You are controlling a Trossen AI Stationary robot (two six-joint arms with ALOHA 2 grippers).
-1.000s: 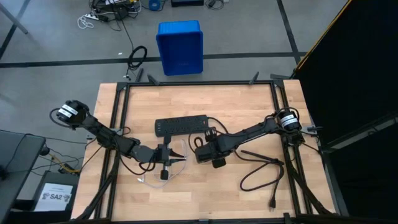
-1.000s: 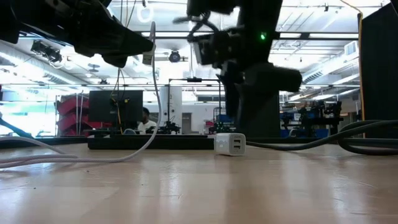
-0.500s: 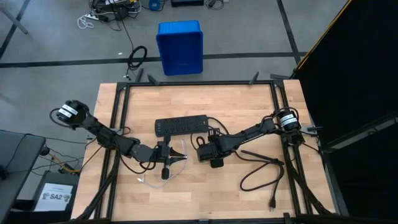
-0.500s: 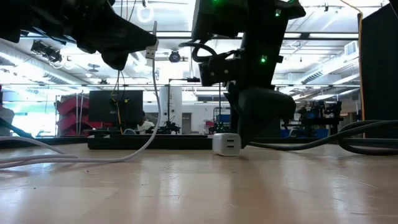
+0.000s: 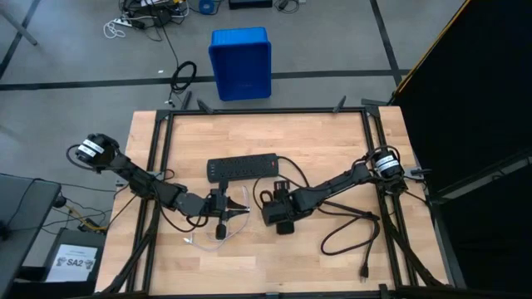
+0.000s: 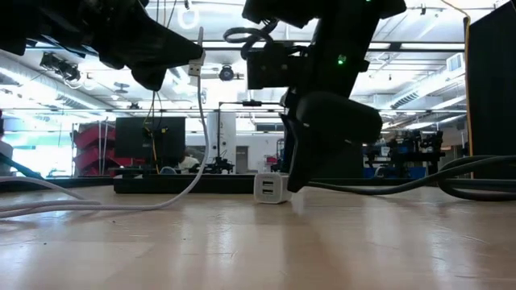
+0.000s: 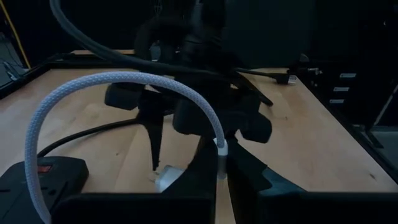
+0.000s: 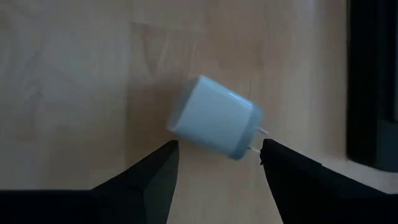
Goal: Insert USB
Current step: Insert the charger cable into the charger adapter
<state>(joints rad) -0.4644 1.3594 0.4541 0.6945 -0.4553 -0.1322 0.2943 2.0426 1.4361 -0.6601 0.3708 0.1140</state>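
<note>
The USB is a whitish braided cable (image 7: pixel 124 78). Its plug end (image 7: pixel 219 154) is in my left gripper (image 5: pixel 239 208), which is shut on it above the table's middle. The cable drops in a curve (image 6: pixel 200 145) to the wood, where the remainder lies looped (image 5: pixel 218 235). My right gripper (image 8: pixel 217 152) is open and low over the small white cube adapter (image 8: pixel 214 124), one finger on either side of it. The adapter (image 6: pixel 270 188) lies on its side on the table, prongs toward one fingertip. My left gripper pinches the USB's plug end (image 7: pixel 219 163) between its two fingers, coming level from the table's left. The plug is lifted clear, and the cable arches up from it, then hangs slack to the table. My right gripper: one fingertip (image 8: pixel 268 149) stands right by the adapter's prongs; whether it touches, I cannot tell.
A black power strip (image 5: pixel 243 168) lies just beyond both grippers, toward the far edge. A thick black power cord (image 5: pixel 349 224) loops on the right half of the table. A blue bin (image 5: pixel 240 62) stands on the floor past the far edge. Bare wood stretches along the near edge.
My right gripper has moved toward the near edge and a little left, sinking lower over the adapter. The adapter has slid along the table toward the left and turned somewhat. My left gripper has stayed about where it was, still holding the plug up.
</note>
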